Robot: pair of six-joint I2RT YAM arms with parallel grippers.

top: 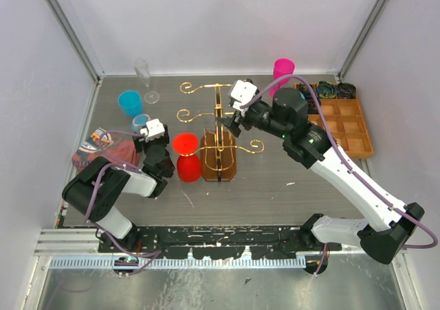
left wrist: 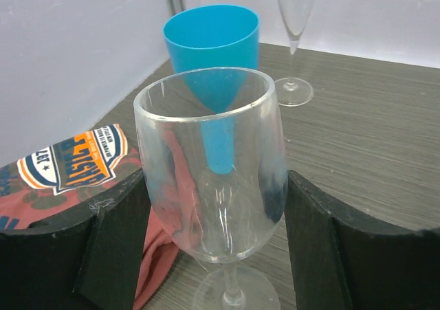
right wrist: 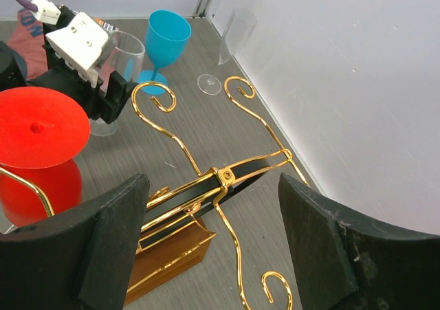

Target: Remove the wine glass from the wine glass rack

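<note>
The wine glass rack stands upright in the middle of the table. The clear wine glass is off the rack: it stands upright on the table, a little apart from the rack on its left side. The left gripper holds it, and the two black fingers lie against the two sides of the bowl, so they are set wide around it. The right gripper hangs over the top of the rack. Its fingers are wide apart, with the gold centre piece of the rack between them, and they do not seem to touch it. A red wine glass hangs upside down on the left side of the rack, with its foot upward. Left of the rack and further back are a blue wine glass and a clear flute, both upright. A reddish printed cloth lies far to the left of the rack. To the right of the rack, well apart, are a wooden tray and a pink cup.
</note>
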